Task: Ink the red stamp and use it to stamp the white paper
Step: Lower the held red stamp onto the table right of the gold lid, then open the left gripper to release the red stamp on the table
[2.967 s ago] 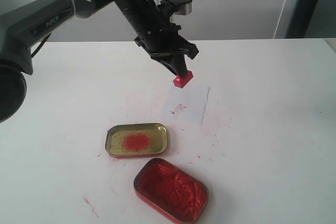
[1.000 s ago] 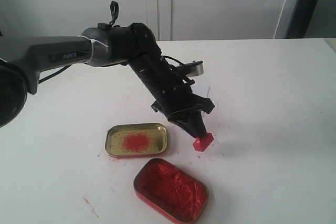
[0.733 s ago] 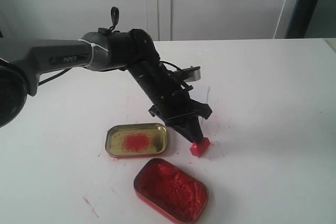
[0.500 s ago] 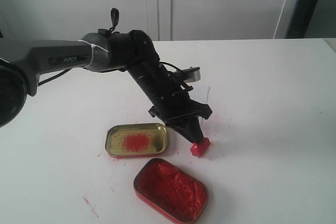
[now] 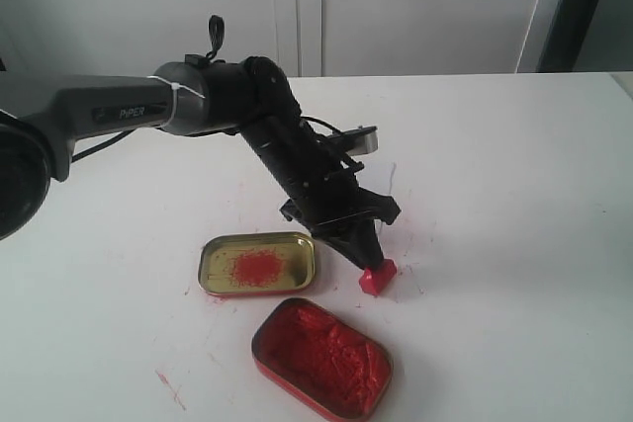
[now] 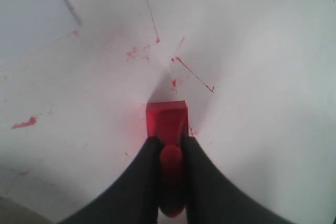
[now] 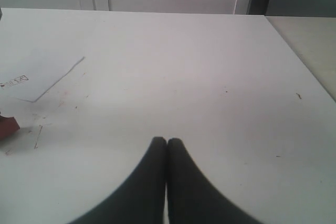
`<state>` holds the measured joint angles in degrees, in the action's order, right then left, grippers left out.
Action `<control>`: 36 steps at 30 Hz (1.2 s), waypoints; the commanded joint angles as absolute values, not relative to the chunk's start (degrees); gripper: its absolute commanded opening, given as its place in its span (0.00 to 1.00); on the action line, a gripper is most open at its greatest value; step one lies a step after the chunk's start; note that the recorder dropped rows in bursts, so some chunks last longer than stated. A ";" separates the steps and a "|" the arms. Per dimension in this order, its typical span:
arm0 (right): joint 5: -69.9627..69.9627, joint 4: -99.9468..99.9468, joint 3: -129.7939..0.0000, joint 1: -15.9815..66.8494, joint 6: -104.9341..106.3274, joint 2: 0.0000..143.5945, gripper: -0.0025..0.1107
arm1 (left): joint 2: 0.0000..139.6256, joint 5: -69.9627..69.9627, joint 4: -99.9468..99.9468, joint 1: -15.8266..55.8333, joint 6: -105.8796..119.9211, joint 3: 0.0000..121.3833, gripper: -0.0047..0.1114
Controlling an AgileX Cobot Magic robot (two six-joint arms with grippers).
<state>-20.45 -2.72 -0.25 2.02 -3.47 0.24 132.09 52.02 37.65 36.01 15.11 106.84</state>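
Left gripper (image 5: pixel 367 256) pinches the red stamp (image 5: pixel 377 278), whose base is against the table (image 5: pixel 514 244), just beside the gold lid (image 5: pixel 223 266) and near the red ink tin (image 5: pixel 287 378). In the left wrist view, the fingers clamp the stamp's handle, and a corner of the white paper (image 6: pixel 31 9) lies apart from it. In the right wrist view, the right gripper (image 7: pixel 167 142) has its fingers pressed together, well apart from the paper.

The left arm (image 5: pixel 109 111) enters the exterior view from nine o'clock and runs nearly level to a bent joint. From there it slopes down toward five o'clock through the wrist (image 5: pixel 297 160). The left gripper (image 5: pixel 368 262) points steeply downward, its two dark fingers (image 6: pixel 142 182) clamped on the handle of the red stamp (image 6: pixel 167 118). The right gripper (image 7: pixel 167 144) shows only in its own wrist view, fingers pressed flat together, tips touching.
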 commanded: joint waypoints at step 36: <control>-19.77 -2.94 0.00 2.24 -3.66 0.00 0.02 | 130.04 53.58 32.87 32.55 14.97 108.70 0.43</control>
